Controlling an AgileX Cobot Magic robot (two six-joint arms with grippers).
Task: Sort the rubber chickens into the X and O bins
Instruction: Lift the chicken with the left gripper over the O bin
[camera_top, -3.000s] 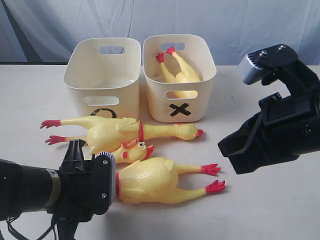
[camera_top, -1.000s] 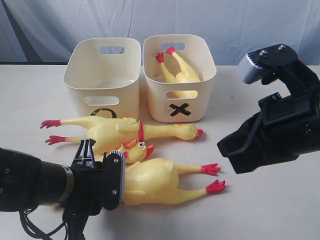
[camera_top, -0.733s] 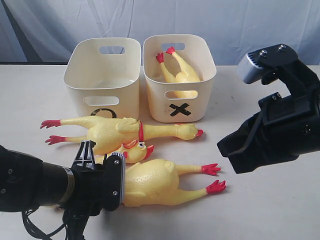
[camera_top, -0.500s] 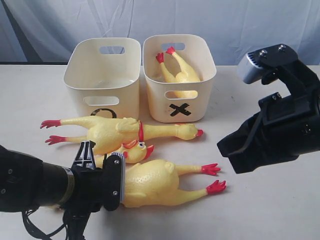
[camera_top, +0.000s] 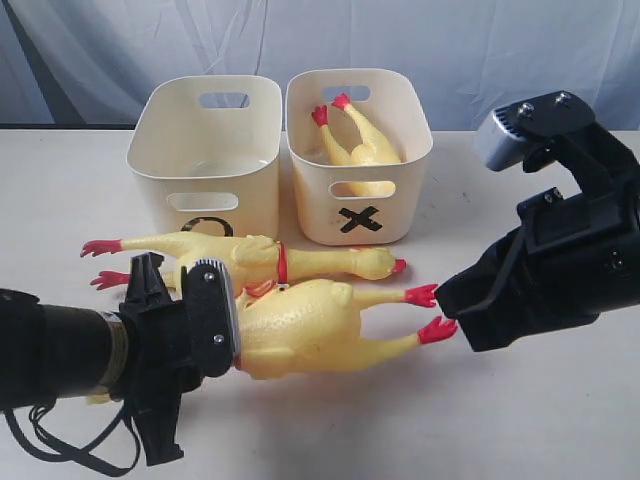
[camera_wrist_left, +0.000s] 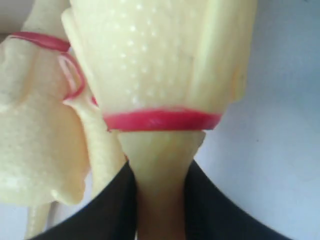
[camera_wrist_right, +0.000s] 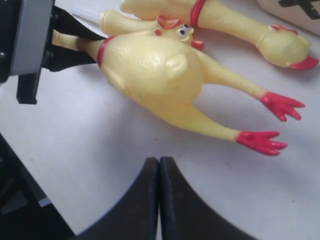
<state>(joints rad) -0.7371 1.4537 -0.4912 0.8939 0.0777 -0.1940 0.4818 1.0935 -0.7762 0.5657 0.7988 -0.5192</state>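
Left wrist view: left gripper (camera_wrist_left: 160, 200) clamped on neck of big chicken (camera_wrist_left: 165, 60).
Neck: soft, probably light and floppy; sensible hold.
X bin (camera_top: 400, 205): chicken in front of it.
Right gripper (camera_wrist_right: 159, 175): pinched together, empty.

O bin (camera_top: 165, 180) left of X bin (camera_top: 395, 210), chicken (camera_top: 362, 142) inside X bin

The O bin (camera_top: 205, 150) mark is half covered by the long chicken (camera_top: 240, 255). The held chicken (camera_top: 300, 335) has its head concealed past the left tool (camera_wrist_left: 160, 205). In the exterior view, the small chicken (camera_top: 258, 289) shows only its comb.
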